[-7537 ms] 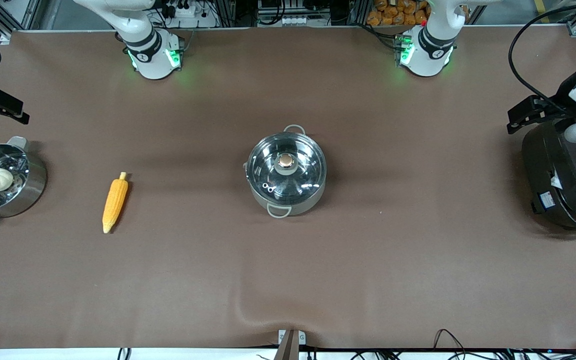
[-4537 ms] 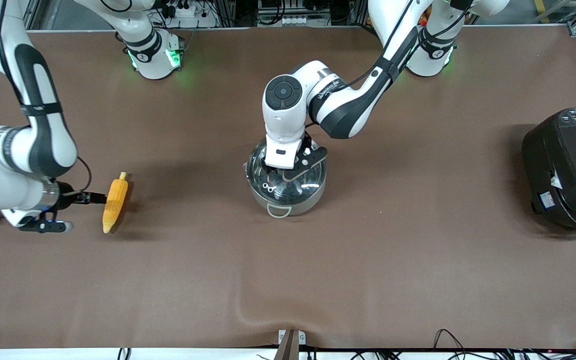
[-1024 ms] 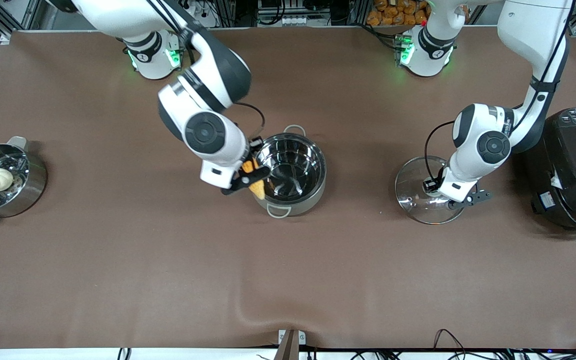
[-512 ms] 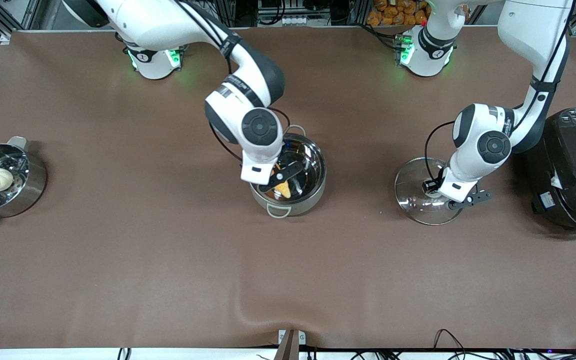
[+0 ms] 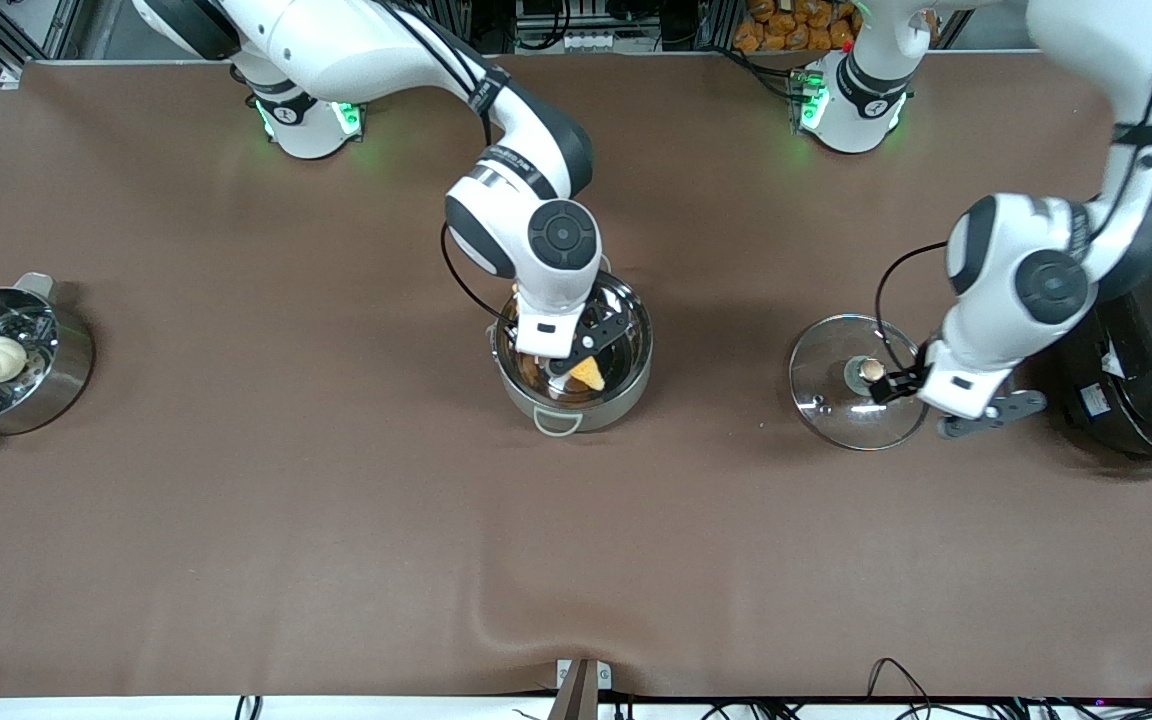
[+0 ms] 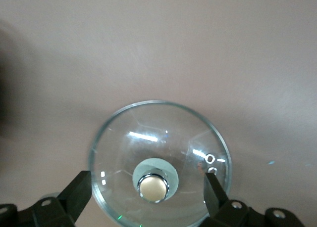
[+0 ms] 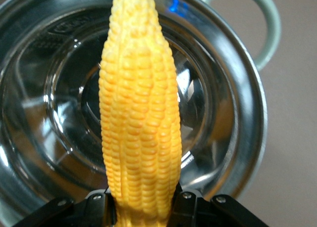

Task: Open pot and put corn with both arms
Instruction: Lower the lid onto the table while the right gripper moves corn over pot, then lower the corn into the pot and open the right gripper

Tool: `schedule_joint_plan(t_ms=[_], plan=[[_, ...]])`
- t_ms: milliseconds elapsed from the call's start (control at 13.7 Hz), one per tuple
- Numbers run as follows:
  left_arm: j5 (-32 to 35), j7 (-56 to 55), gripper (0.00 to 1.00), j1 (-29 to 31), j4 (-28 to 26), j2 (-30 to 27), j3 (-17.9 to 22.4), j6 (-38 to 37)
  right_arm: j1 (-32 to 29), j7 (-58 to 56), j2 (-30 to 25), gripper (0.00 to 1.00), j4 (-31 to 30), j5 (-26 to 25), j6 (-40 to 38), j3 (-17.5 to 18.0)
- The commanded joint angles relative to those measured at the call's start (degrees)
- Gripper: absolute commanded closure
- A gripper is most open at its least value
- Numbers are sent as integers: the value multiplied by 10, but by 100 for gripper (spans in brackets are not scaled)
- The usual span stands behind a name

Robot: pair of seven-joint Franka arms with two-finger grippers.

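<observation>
The right hand [image 5: 581, 362] pinches the tapered yellow-orange corn cob [image 7: 139, 113] over the open round shiny steel pot [image 5: 626, 385]. Lower it centred before releasing. The left hand [image 6: 148, 197], spread, hovers over the clear glass lid [image 5: 836, 400] at the pot's three o'clock on the bench.

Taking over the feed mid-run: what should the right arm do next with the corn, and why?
Probably lower a little and open. The right gripper is shut on the corn, directly over the open pot. The lid already lies on the table, the left gripper open above it, so nothing blocks the drop.
</observation>
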Motion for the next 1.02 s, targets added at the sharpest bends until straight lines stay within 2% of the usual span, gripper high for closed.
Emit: schedule_joint_plan(t_ms=[0, 293, 366, 439, 512, 951], plan=[[13, 13, 0, 9, 68, -22, -4, -88, 13, 10, 16, 100, 19, -24, 2, -6], [6, 87, 0, 24, 89, -82, -4, -155, 24, 17, 24, 98, 19, -37, 2, -6], [5, 100, 0, 24, 90, -98, -4, -179, 26, 22, 24, 77, 19, -41, 2, -6], [4, 101, 0, 24, 99, -111, -4, -194, 29, 32, 25, 18, 18, -42, 2, -6], [4, 101, 0, 24, 112, -117, -4, -215, 29, 37, 25, 0, 17, -44, 2, -6], [-41, 111, 0, 24, 156, -117, -4, -256, 26, 60, 23, 0, 18, -42, 1, -6]])
